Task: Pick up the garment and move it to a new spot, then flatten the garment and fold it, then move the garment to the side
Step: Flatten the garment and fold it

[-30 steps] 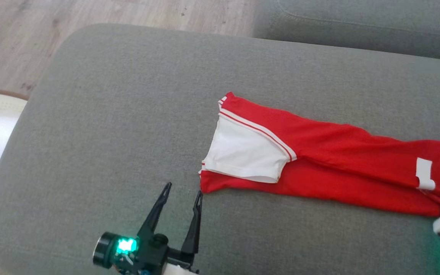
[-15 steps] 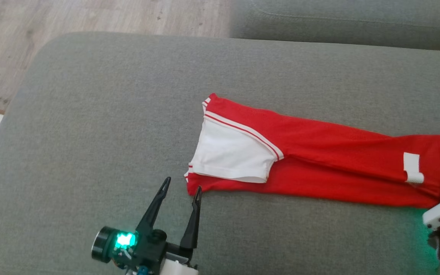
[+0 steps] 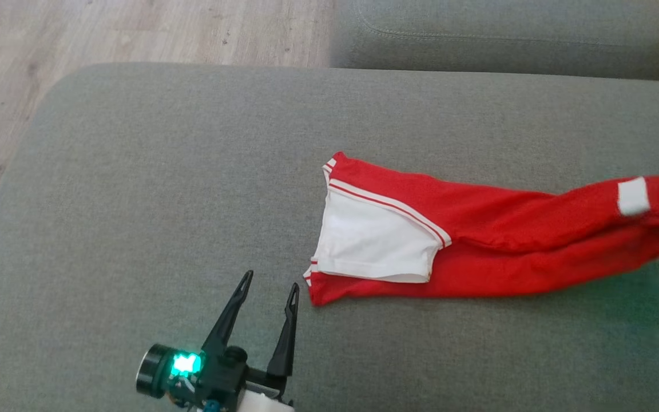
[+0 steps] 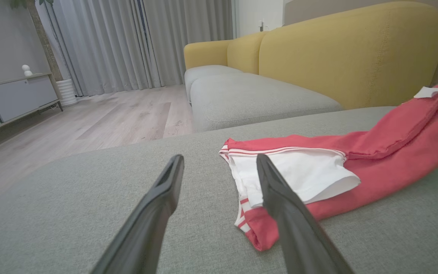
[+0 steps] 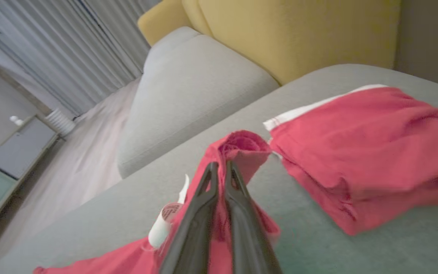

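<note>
Across the grey seat cushion (image 3: 163, 189) lies the red garment (image 3: 478, 246), one end raised by our right gripper (image 5: 221, 167) pinched onto it, our left gripper (image 3: 270, 281) spread nearby, so we judge the rest of the folding and setting aside remain.

Two garments – long garment (image 3: 495, 240), folded garment (image 5: 363, 144) – and two pincers, left pincer (image 3: 270, 280), right pincer (image 5: 221, 164)

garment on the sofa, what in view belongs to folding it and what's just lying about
Job: red garment; right gripper, shut on one end; left gripper, open beside the other end.
Lying about: folded red cloth; yellow sofa back; cabinet.
</note>
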{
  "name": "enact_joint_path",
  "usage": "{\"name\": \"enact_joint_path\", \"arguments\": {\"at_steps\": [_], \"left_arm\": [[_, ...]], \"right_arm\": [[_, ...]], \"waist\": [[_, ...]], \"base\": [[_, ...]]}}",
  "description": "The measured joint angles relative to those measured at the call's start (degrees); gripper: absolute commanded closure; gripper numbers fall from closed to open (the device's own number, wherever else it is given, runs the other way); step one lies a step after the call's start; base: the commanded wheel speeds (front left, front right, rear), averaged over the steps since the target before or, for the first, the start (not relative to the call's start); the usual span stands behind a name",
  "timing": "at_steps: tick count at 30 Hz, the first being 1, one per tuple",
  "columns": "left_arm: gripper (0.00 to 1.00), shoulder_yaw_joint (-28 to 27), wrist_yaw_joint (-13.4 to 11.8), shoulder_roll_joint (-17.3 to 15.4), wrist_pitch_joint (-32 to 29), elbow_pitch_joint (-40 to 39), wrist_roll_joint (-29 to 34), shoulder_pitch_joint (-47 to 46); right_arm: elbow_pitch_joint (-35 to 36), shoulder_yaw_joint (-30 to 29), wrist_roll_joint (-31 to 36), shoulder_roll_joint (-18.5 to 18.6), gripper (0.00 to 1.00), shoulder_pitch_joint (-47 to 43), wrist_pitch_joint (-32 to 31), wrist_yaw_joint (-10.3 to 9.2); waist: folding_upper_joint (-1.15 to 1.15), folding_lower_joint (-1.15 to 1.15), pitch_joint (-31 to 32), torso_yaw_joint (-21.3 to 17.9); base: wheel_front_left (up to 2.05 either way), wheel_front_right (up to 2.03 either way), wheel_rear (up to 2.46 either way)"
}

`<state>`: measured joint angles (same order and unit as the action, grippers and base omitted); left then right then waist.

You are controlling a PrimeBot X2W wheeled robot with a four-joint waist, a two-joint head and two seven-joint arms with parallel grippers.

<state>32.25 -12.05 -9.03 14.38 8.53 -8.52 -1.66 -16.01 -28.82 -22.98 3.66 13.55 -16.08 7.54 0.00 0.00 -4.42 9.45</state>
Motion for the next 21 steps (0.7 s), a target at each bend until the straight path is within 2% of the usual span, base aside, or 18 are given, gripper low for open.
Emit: {"name": "enact_joint_path", "arguments": {"at_steps": [7,8,14,21], "left_arm": [[0.00,-0.5,1.0,0.9,0.0,0.6,1.0,0.0],[0.00,-0.6,1.0,1.2,0.0,0.9,1.0,0.0],[0.00,-0.6,1.5,1.9,0.0,1.8,1.6,0.0],[0.00,-0.7,2.0,2.6,0.0,2.3,2.0,0.0]], "right_arm": [[5.2,11.4,-5.3,-1.0,1.00,0.1,-2.2,-0.01],[4.6,15.7,-8.3,-1.0,1.00,0.3,-2.2,-0.01],[-0.5,29.1,-13.7,-1.0,1.00,2.4,-0.2,-0.01],[-7.9,39.4,-18.7,-0.9,1.00,5.9,3.5,-0.01]], "waist": [[0.00,0.00,0.6,2.0],[0.00,0.00,0.7,3.0],[0.00,0.00,1.0,6.7],[0.00,0.00,1.1,11.3]], "base": [[0.00,0.00,0.00],[0.00,0.00,0.00],[0.00,0.00,0.00],[0.00,0.00,0.00]]}}
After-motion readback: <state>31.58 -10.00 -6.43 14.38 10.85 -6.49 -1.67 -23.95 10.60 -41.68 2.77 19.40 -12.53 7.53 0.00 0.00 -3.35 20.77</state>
